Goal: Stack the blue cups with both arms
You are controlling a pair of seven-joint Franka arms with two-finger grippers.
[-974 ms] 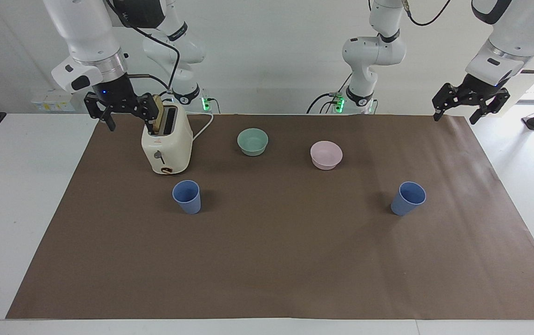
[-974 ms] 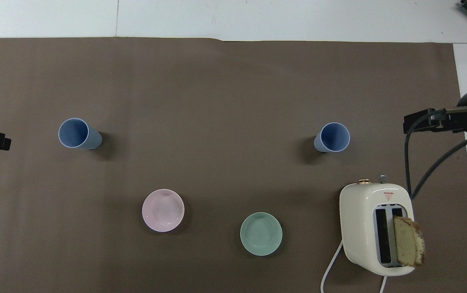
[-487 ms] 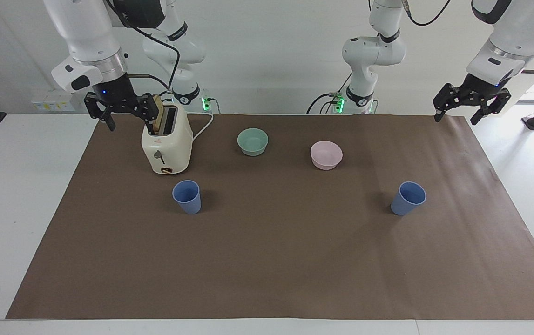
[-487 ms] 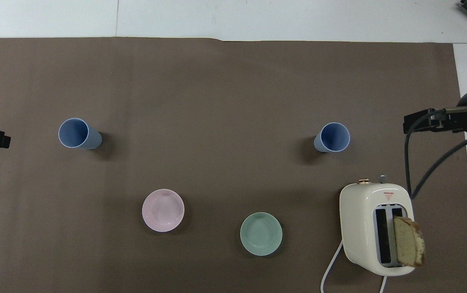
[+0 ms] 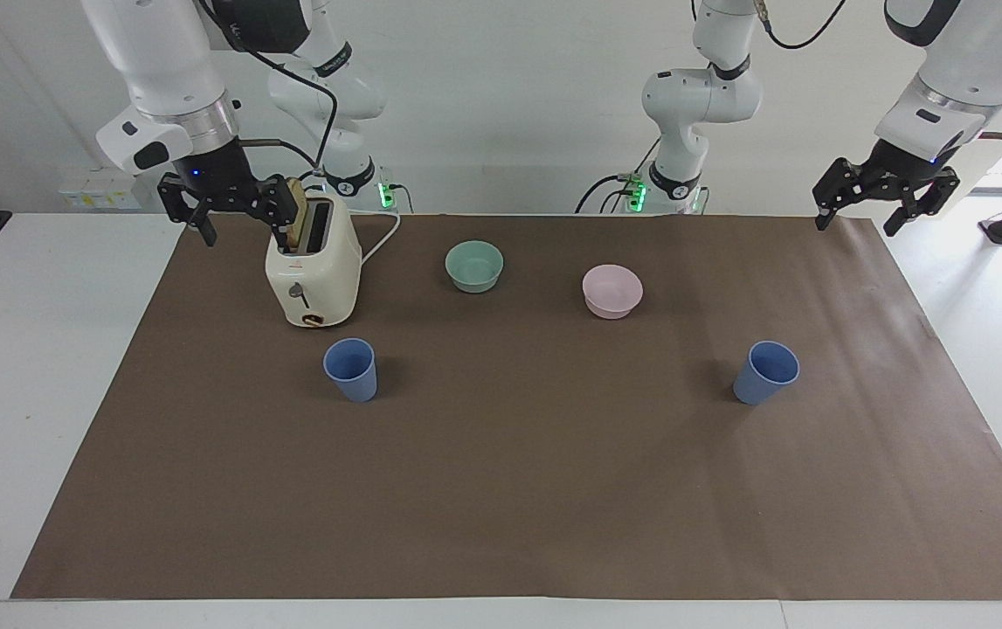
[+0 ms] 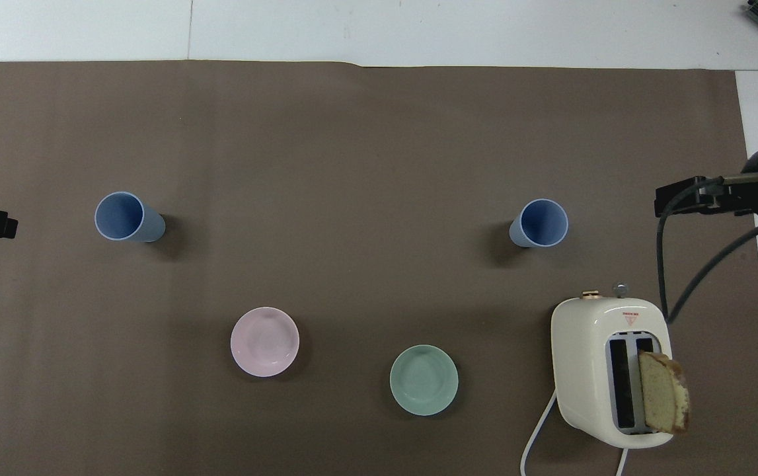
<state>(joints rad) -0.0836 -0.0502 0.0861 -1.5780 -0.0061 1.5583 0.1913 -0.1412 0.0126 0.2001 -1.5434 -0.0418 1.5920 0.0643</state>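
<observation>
Almost nothing has changed over the last second. The left end effector, hanging above the corner of the brown paper mat at the left arm's end of the desk, has barely moved; its fingers stand apart and hold nothing. The right end effector has stayed where it was, up in the air just beside the cream two-slot toaster with its slice of bread, at the edge nearest the robots toward the right arm's end; its fingers are also spread and empty.

The two matte periwinkle-blue tapered plastic cups have not moved. One blue cup stands upright just in front of the toaster, farther from the robots than it, toward the right arm's end. The other blue cup stands upright toward the left arm's end, well apart from the first. Between them and nearer the robots sit the mint-green bowl and the pale pink bowl, untouched.

For the task, this reads as the very start: neither cup is grasped, no stacking has begun, and both arms have yet to descend toward a cup.
</observation>
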